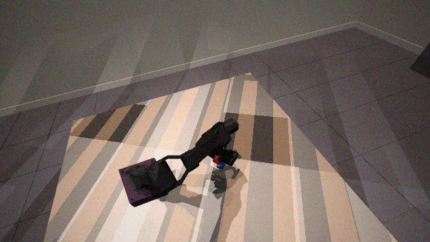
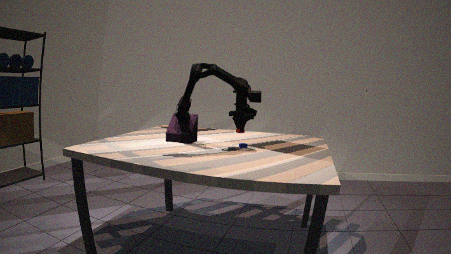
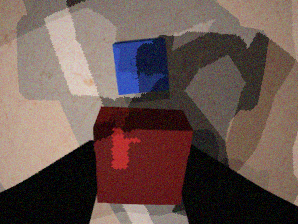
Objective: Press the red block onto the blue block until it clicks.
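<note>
The red block (image 1: 215, 160) (image 3: 143, 162) is held in the air, above the blue block (image 1: 220, 165) (image 2: 243, 145) (image 3: 142, 66) on the table (image 1: 272, 193) (image 2: 203, 181).

Shelf rack (image 2: 42, 95) cut off at exterior view's left edge.

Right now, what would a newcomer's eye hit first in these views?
Probably the red block, clamped in the black gripper above the table. Next, the small bright blue block on the striped tabletop below it. Then the arm's purple base, at the table's far side in the exterior view.
</note>
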Tool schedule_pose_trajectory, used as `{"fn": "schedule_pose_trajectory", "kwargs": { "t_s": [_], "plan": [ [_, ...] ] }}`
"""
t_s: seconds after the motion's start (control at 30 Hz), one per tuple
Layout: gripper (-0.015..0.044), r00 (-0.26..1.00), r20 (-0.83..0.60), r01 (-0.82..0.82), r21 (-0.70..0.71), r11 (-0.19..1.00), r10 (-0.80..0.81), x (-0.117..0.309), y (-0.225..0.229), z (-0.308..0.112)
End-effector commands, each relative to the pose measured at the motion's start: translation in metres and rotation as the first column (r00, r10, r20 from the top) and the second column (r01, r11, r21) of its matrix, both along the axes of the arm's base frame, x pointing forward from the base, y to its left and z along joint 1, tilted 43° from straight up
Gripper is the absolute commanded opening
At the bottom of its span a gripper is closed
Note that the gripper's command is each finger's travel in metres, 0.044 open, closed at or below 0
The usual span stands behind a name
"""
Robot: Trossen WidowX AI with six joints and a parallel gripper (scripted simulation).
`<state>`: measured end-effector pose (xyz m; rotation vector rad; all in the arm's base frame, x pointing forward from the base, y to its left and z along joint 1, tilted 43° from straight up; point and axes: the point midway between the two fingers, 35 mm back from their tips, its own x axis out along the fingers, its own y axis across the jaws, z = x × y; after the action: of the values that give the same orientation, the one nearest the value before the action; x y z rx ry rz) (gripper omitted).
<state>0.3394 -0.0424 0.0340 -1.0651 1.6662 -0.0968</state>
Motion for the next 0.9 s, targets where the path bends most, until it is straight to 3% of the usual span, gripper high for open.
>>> {"fn": "schedule_pose_trajectory", "kwargs": {
  "t_s": [0.0, 0.87],
  "plan": [
    [0.0000, 0.996, -0.062, -0.067, -0.002, 0.998, 0.067, 0.011, -0.002, -0.013],
    [0.0000, 0.987, -0.109, -0.117, 0.001, 0.993, 0.116, 0.017, -0.029, -0.049]
  ]
}}
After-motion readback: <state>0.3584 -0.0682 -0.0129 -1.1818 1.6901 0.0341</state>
